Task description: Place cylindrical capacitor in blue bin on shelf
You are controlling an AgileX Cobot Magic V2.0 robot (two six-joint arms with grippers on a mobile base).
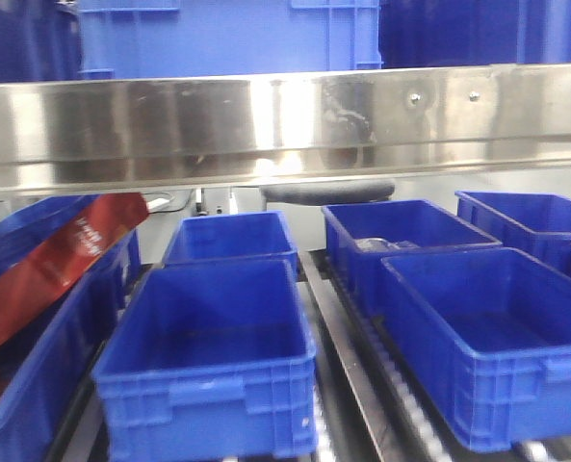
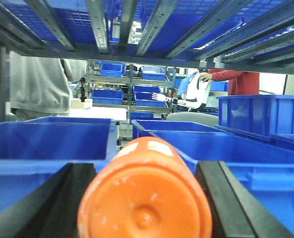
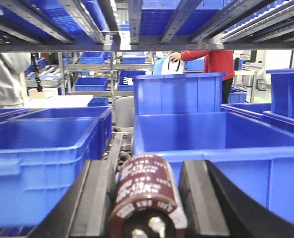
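In the right wrist view a dark brown cylindrical capacitor [image 3: 147, 193] with white print lies end-on between the black fingers [image 3: 99, 198] of my right gripper [image 3: 147, 166], which is shut on it. It is held level with the rims of a blue bin [image 3: 236, 166] on the right and another [image 3: 37, 163] on the left. My left gripper [image 2: 143, 168] is shut on an orange cylinder [image 2: 144, 208], in front of more blue bins [image 2: 47, 144]. The shelf's brushed-steel beam [image 1: 285, 120] crosses the front view. Neither gripper shows there.
Below the beam stand several blue bins on roller rails, one near middle [image 1: 208, 385], one near right [image 1: 497, 404]. A red packet [image 1: 64, 260] leans in the left bin. Metal rails [image 3: 137, 20] run close overhead. Two people [image 3: 206, 57] stand at racks behind.
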